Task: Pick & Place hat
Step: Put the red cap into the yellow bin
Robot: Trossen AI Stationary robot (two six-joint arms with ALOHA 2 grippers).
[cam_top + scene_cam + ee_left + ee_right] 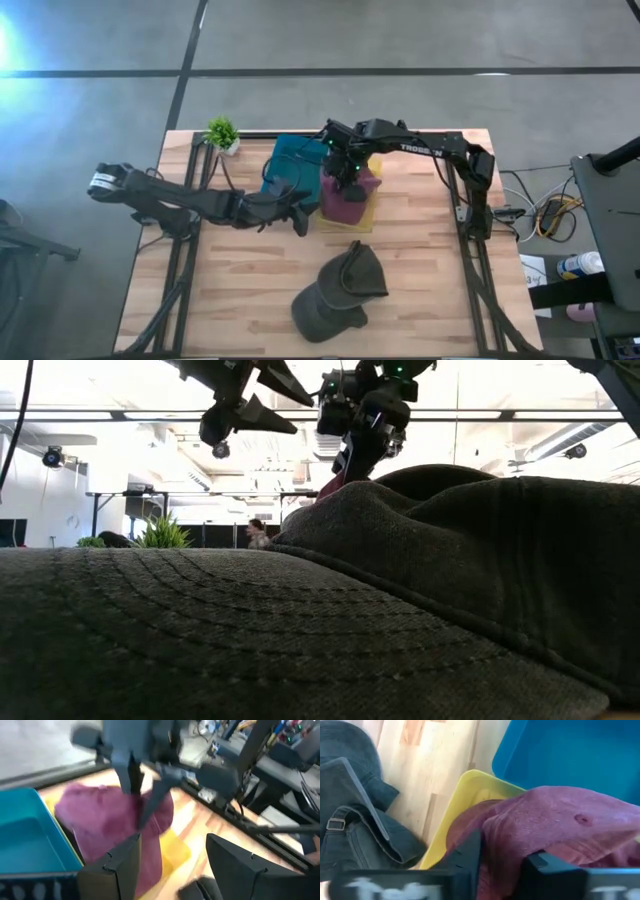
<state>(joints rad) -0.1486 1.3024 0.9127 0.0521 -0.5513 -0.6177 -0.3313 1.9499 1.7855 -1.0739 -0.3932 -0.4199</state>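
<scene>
Above the yellow tray (372,205), at about twelve o'clock from the table's (240,270) centre, the right gripper (349,178) reaches down from its bent arm, jaws narrow around a fold of the maroon hat (348,196), which drapes over the tray. Beside it at nine o'clock, the left gripper (300,217) stretches level, jaws wide and holding nothing, near the blue bin (290,160). The right wrist view shows the fold between the fingers (470,857); the low view is mostly filled by the grey cap (300,620) at six o'clock.
</scene>
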